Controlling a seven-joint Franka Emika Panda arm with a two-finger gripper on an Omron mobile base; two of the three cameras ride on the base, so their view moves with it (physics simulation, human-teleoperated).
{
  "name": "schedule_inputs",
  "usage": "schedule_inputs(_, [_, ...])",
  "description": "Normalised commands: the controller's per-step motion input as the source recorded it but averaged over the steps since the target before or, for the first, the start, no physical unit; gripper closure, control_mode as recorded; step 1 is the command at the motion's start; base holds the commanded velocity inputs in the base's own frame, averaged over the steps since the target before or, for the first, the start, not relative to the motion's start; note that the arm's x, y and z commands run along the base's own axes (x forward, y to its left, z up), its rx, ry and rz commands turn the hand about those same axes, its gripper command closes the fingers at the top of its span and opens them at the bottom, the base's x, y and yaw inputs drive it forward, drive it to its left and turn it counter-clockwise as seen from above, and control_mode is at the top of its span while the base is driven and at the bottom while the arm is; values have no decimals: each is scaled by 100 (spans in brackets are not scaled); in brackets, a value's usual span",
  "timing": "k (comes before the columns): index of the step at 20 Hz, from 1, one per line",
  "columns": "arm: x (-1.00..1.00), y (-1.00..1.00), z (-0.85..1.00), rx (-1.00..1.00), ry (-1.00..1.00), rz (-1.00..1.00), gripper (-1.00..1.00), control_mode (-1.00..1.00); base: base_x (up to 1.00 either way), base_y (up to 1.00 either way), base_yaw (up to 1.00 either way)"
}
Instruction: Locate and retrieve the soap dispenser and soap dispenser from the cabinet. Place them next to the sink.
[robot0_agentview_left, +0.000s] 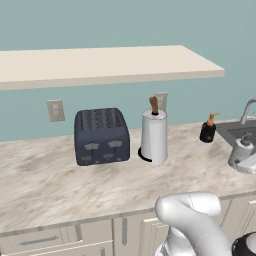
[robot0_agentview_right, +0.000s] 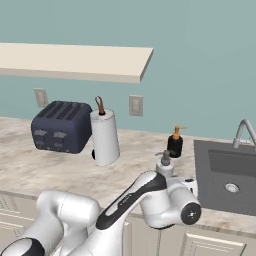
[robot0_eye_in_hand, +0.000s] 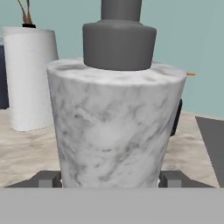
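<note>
Close against my hand camera stood the grey soap dispenser (robot0_eye_in_hand: 114, 127), a marbled, stone-looking cylinder with pale veining, a flat top and a stepped dark grey pump collar. Its body sat between the gripper (robot0_eye_in_hand: 109, 178), one dark finger tip (robot0_eye_in_hand: 47, 178) showing at each lower flank; the tips looked tight against the bottle, so I read the gripper as clamped on it, though the contact itself was partly hidden. From the right base camera I saw the white arm (robot0_agentview_right: 150, 197) reaching low and forward over the veined marble countertop (robot0_agentview_right: 50, 170), elbow bent, wrist rolled level, with the grey pump poking up just above the hand near the counter's front edge and beside the dark metal sink (robot0_agentview_right: 227, 172). Further back, near the wall and left of the sink, the squat black soap dispenser (robot0_agentview_right: 175, 144) with its orange pump stood upright on the counter. Well left of it I had the smooth white paper-towel roll (robot0_agentview_right: 105, 137) on its brown peg and the boxy navy toaster (robot0_agentview_right: 61, 126). Above them ran the thin, flat cream cabinet (robot0_agentview_right: 75, 62).
</note>
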Motion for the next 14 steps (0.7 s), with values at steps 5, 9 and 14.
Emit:
schedule_inputs(5, [51, -23, -32, 0, 0, 4, 100, -100, 0, 0, 0])
schedule_inputs(9, [38, -20, -33, 0, -2, 5, 100, -100, 0, 0, 0])
schedule_inputs(14, [30, -17, -30, 0, -5, 4, 100, -100, 0, 0, 0])
